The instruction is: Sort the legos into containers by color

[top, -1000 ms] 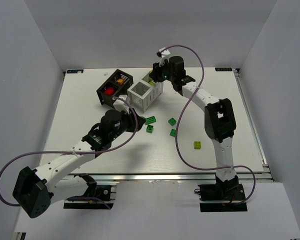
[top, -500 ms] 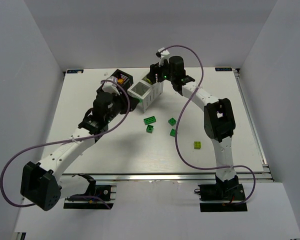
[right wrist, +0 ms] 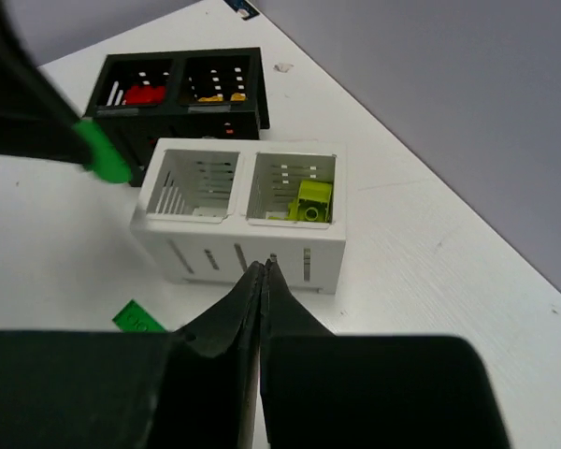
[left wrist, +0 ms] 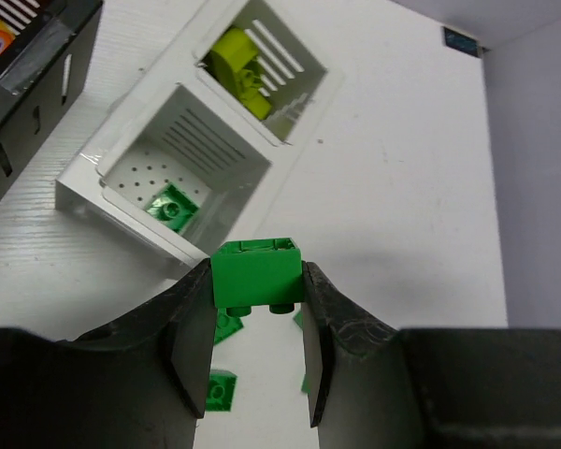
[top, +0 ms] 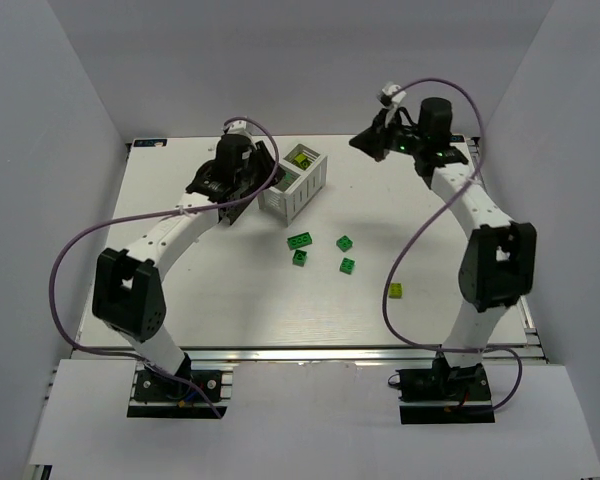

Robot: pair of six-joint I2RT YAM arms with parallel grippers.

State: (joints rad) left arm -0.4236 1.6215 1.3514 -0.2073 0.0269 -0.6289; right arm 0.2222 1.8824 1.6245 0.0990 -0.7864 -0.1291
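Observation:
My left gripper [left wrist: 255,277] is shut on a green lego [left wrist: 255,272] and holds it above the table, just in front of the white container [left wrist: 122,201]. From above, this gripper [top: 248,193] is at the white container's [top: 298,185] left side. One compartment holds a yellow-green lego [left wrist: 238,58], the other a green one [left wrist: 173,206]. The black container [right wrist: 182,117] holds a red lego [right wrist: 145,94] and orange-yellow ones [right wrist: 215,95]. My right gripper [right wrist: 263,267] is shut and empty, raised at the back right [top: 368,143].
Several green legos [top: 300,240] [top: 344,243] [top: 347,265] lie loose mid-table in front of the white container. A yellow-green lego [top: 394,290] lies alone toward the front right. The left arm hides most of the black container from above.
My left arm has swung from mid-table back to the white container's left side. My right gripper has pulled away from the white container to the back right.

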